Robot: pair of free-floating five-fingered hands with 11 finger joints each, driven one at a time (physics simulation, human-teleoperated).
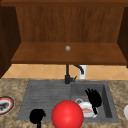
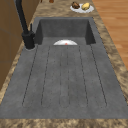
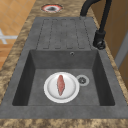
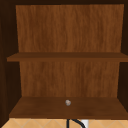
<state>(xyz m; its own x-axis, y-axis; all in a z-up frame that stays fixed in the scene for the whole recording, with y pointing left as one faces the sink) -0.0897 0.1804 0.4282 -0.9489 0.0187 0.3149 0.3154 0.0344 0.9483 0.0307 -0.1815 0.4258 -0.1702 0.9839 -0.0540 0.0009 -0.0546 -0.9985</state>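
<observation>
My right hand [image 1: 94, 99] hangs over the sink's right basin [image 1: 107, 100] with its fingers spread straight, holding nothing. Just below and in front of it lies a white plate [image 1: 86, 110] with a reddish oblong piece of food [image 3: 60, 84] on it; the plate [image 3: 61, 87] rests on the basin floor beside the drain [image 3: 82, 80]. My left hand [image 1: 37, 116] floats low over the front of the ribbed drainboard [image 1: 45, 95]. A large red ball [image 1: 67, 114] sits between the two hands at the sink's front edge.
A black faucet [image 1: 67, 75] stands behind the sink. A small grey ball [image 1: 67, 48] lies on the lower cabinet shelf [image 1: 37, 55]. A patterned plate [image 1: 5, 105] rests on the left counter. A plate with food [image 2: 81, 7] is on the right counter.
</observation>
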